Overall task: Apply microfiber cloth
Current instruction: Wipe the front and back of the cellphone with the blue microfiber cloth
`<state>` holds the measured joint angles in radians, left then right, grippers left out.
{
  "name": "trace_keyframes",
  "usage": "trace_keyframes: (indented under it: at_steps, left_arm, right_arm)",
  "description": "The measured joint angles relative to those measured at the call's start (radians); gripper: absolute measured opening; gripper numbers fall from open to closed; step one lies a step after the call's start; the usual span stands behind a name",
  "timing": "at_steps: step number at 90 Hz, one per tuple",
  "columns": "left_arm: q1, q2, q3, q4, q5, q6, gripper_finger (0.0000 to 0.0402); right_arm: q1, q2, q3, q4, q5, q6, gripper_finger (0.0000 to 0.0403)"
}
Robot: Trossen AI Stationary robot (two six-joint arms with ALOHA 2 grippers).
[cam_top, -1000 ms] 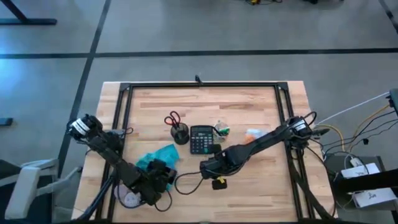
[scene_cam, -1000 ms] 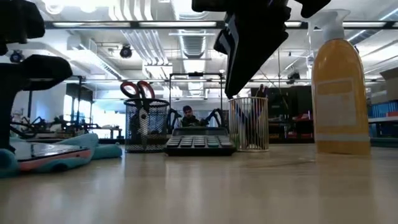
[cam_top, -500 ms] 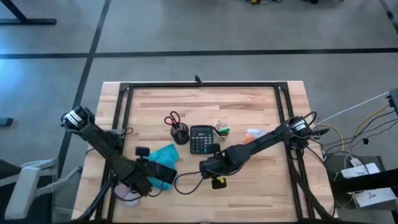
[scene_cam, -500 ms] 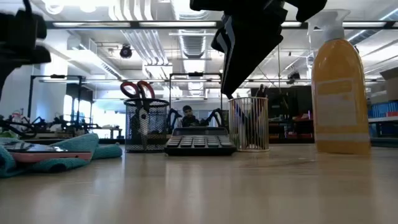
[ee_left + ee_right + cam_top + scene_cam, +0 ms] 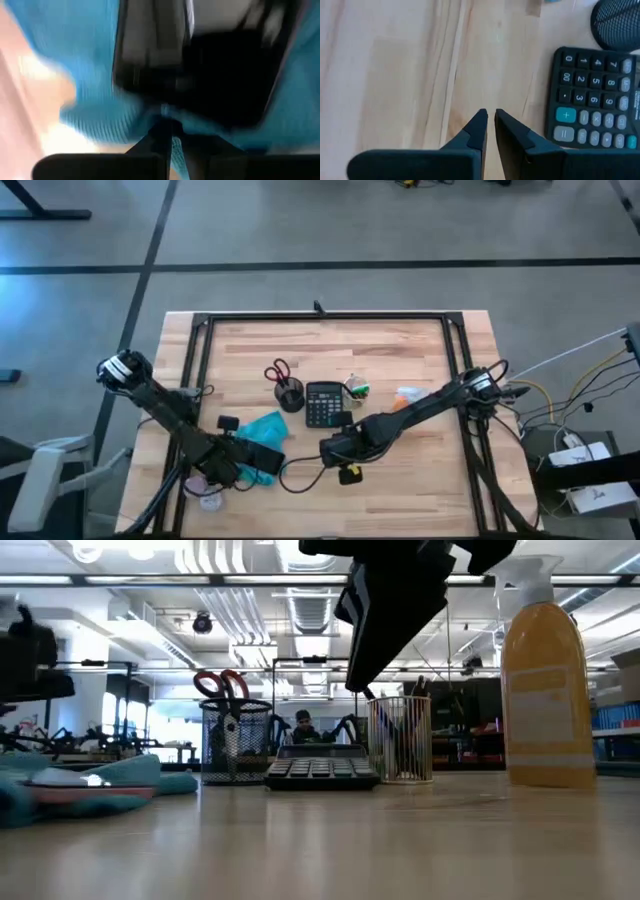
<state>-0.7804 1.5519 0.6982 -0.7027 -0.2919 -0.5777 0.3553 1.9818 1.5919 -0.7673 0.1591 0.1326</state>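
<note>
1. The left gripper (image 5: 243,467) sits low at the table's (image 5: 400,490) front left, fingers pinched together on the microfiber cloth (image 5: 262,431).
2. The cloth lies bunched, left of the calculator (image 5: 322,404).
3. The right gripper (image 5: 330,450) hangs in front of the calculator, fingers nearly closed, grasping nothing.

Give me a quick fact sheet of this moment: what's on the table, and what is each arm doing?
cloth: microfiber cloth, bunched, left of the calculator
left gripper: down at the cloth's near edge, jaws shut on cloth
right gripper: above bare wood beside the calculator, jaws nearly closed, empty
other items: mesh cup with scissors, orange spray bottle
</note>
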Motion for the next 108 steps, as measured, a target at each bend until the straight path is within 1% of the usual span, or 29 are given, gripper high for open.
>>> trace_keyframes:
  at_steps: [12,19,25,32,39,50,60,67,74,80,87,93,99,104,108]
  left_arm:
    - [0.012,0.03,0.014,0.038,-0.092,0.097,0.002]
    - [0.023,0.046,0.033,0.071,-0.172,0.155,0.002]
    - [0.038,0.062,0.045,0.096,-0.202,0.2,0.002]
    - [0.058,0.085,0.058,0.148,-0.239,0.259,0.002]
    - [0.08,0.1,0.061,0.211,-0.252,0.325,0.002]
    - [0.116,0.133,0.061,0.359,-0.299,0.424,0.002]
    - [0.153,0.152,0.061,0.474,-0.336,0.486,0.002]
    - [0.173,0.152,0.075,0.458,-0.338,0.493,0.002]
    - [0.178,0.142,0.099,0.367,-0.333,0.473,0.002]
    - [0.176,0.13,0.126,0.248,-0.314,0.431,0.002]
    - [0.171,0.117,0.16,0.089,-0.286,0.336,0.002]
    - [0.169,0.107,0.184,-0.047,-0.247,0.236,0.002]
    - [0.163,0.099,0.201,-0.144,-0.188,0.128,0.002]
    - [0.153,0.095,0.205,-0.178,-0.115,0.052,0.002]
    - [0.141,0.093,0.205,-0.173,-0.038,0.009,0.002]
  right_arm:
    - [-0.001,0.033,-0.003,0.039,0.0,-0.071,0.002]
    - [-0.005,0.055,-0.003,0.081,0.0,-0.114,0.003]
    - [-0.012,0.074,-0.003,0.1,0.008,-0.154,0.0046]
    - [-0.022,0.105,-0.003,0.113,0.043,-0.19,0.007]
    - [-0.036,0.129,-0.004,0.118,0.077,-0.236,0.0096]
    - [-0.058,0.164,-0.003,0.149,0.078,-0.329,0.013]
    - [-0.074,0.195,-0.003,0.166,0.074,-0.391,0.015]
    - [-0.078,0.201,-0.002,0.173,0.071,-0.412,0.0158]
    - [-0.079,0.205,-0.002,0.176,0.056,-0.418,0.0161]
    - [-0.079,0.205,-0.002,0.183,0.028,-0.42,0.0157]
    - [-0.078,0.205,-0.003,0.202,-0.007,-0.416,0.0136]
    - [-0.074,0.207,-0.003,0.232,-0.025,-0.416,0.0104]
    - [-0.074,0.208,-0.003,0.248,-0.04,-0.413,0.0064]
    - [-0.072,0.207,-0.003,0.245,-0.043,-0.414,0.0026]
    - [-0.068,0.203,-0.003,0.242,-0.043,-0.415,0.0011]
